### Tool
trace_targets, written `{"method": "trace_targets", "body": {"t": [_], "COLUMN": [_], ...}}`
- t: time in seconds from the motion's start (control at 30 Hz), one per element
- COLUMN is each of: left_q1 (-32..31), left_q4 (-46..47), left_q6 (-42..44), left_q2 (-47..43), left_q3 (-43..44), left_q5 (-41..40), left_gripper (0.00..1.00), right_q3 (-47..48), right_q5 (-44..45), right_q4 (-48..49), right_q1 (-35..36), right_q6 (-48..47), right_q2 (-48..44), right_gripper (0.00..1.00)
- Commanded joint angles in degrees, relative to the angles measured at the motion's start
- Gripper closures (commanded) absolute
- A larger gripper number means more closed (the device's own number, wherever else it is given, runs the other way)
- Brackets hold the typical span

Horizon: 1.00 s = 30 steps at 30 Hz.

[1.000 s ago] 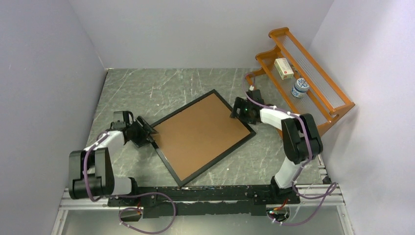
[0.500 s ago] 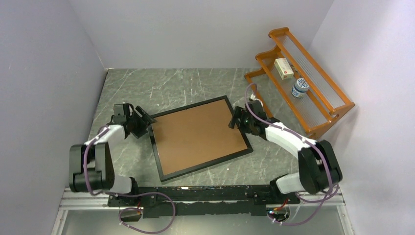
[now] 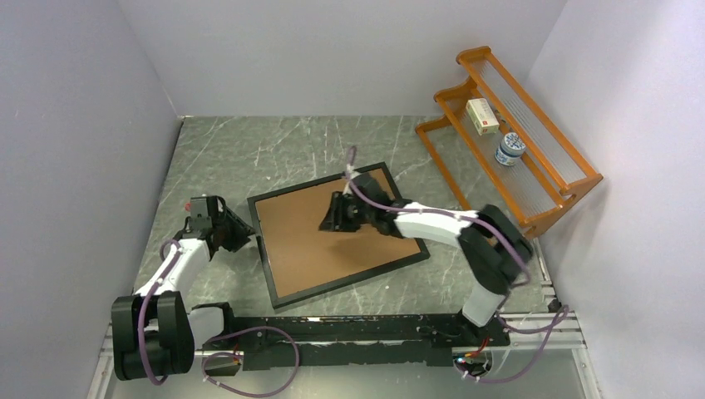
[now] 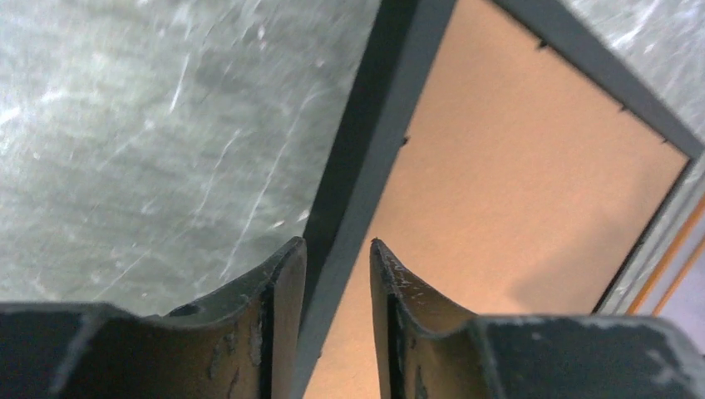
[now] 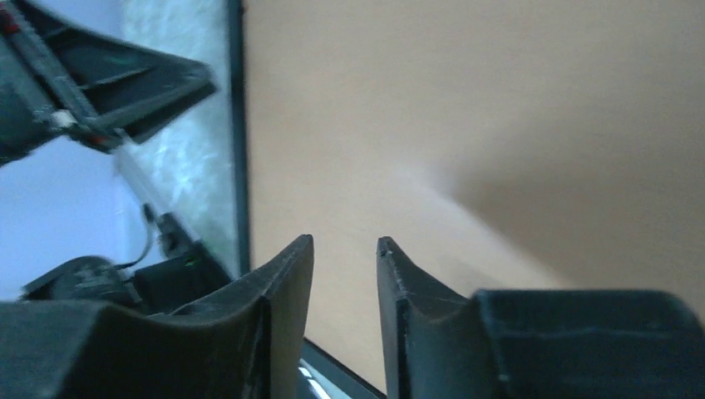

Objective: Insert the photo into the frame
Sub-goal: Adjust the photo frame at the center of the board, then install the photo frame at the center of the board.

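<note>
The right gripper (image 5: 345,243) has swung from the right edge of the frame (image 4: 370,141) to mid-picture above its brown back (image 3: 332,258), left gripper (image 4: 337,249) eased off left; both jaws narrowly parted, empty; frame lies face-down, centre, photo out of sight; best free the edge clips (image 4: 622,106) before lifting the back.

Grey-green marbled counter (image 3: 249,150), streaked with pale veins. Flat on it near the middle, back up: black-edged frame (image 3: 324,253), brown board showing, set askew to the counter's edges. Standing at the far right corner: orange wooden rack (image 3: 568,196), near the frame, not touching.
</note>
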Motion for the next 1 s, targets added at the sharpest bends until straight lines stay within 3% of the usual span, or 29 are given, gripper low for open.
{"method": "trace_targets", "body": {"t": [0.0, 0.17, 0.47, 0.97], "left_q1": [-0.1, -0.1, 0.0, 0.0], "left_q4": [0.0, 2.7, 0.8, -3.2], "left_q6": [-2.0, -1.9, -1.5, 0.3], "left_q2": [-0.8, 0.8, 3.6, 3.5], "left_q3": [-2.3, -3.5, -2.3, -1.2], "left_q5": [4.0, 8.1, 12.2, 7.9], "left_gripper": [0.65, 0.77, 0.85, 0.89], "right_q3": [7.7, 12.8, 19.6, 25.0], "right_q5": [-14.1, -20.9, -24.4, -16.7], "right_q4": [15.6, 25.4, 27.1, 9.5], "right_q1": [5.7, 9.5, 11.9, 12.0], "right_q6": [10.9, 19.8, 23.6, 14.8], "right_q2": [8.9, 19.1, 29.1, 32.5], "right_gripper": [0.67, 0.81, 0.9, 0.93]}}
